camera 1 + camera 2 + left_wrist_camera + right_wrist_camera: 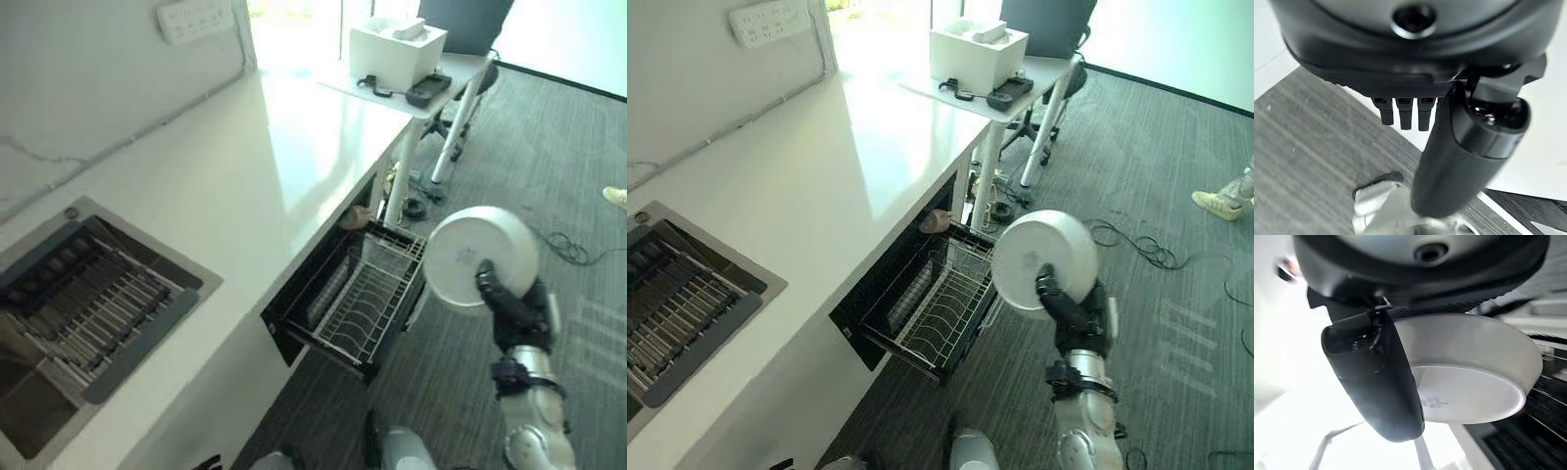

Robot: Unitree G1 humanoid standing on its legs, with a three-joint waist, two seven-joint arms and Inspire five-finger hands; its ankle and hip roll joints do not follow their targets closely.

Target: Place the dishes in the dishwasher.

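The right arm is raised from the near right, its right hand (1073, 311) upright. A white bowl (1043, 259) is pinched there, base toward the camera, just right of the open dishwasher rack (939, 304). The left hand (1459, 142) is seen relaxed, fingers empty.

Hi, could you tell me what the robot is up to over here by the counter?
The robot's right hand is holding a white bowl on its side, above the floor and just beside the dishwasher rack, which is pulled out from under the counter and has a brownish cup at its far back corner. The left hand hangs idle with nothing in it.
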